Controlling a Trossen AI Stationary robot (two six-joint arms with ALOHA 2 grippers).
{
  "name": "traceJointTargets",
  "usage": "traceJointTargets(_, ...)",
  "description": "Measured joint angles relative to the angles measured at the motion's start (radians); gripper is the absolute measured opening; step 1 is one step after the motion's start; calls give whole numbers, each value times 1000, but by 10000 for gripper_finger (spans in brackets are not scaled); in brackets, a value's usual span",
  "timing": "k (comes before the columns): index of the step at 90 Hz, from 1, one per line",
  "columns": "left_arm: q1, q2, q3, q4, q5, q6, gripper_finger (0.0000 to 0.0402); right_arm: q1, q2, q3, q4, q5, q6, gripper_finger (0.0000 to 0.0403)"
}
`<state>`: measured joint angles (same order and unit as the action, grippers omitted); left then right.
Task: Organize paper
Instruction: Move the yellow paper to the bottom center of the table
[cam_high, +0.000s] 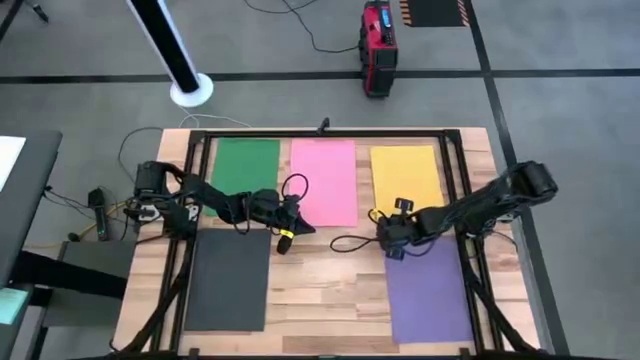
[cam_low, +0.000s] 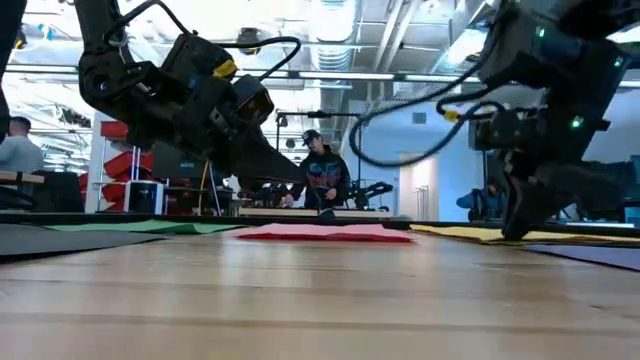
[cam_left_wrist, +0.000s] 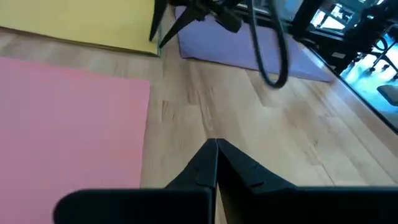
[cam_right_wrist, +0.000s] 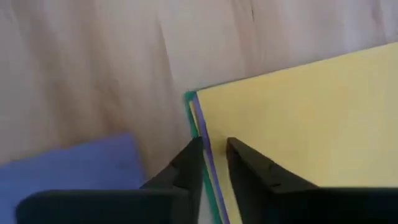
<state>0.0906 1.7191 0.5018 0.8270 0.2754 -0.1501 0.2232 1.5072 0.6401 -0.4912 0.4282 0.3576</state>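
On the pale wooden tabletop (cam_high: 320, 275), the flat dark grey paper sheet (cam_high: 228, 280) lies at the near left, with the flat green paper sheet (cam_high: 245, 170) beyond it at the far left. The left gripper (cam_high: 303, 227) hangs low over bare wood between the grey sheet and the flat pink paper sheet (cam_high: 324, 181), just beside the pink sheet's near edge, its dark fingers (cam_left_wrist: 211, 165) pressed together and holding nothing. The pink sheet lies at the far middle. The right gripper (cam_high: 384, 228) sits at the near left corner of the flat yellow paper sheet (cam_high: 407, 176), jaws a narrow slit apart over that corner, where green and purple edges peek from under it. The flat purple paper sheet (cam_high: 428, 291) lies at the near right.
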Motion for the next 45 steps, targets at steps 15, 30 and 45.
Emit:
traceJointTargets(15, 0, 0, 0, -25, 0, 11, 0, -29, 28, 4, 14, 3, 0, 121)
traceJointTargets(30, 0, 0, 0, -27, -1, 11, 0, -33, 28, 15, -1, 0, -1, 96)
traceJointTargets(45, 0, 0, 0, -26, -1, 15, 0, -36, 20, 28, -11, 6, -19, 19)
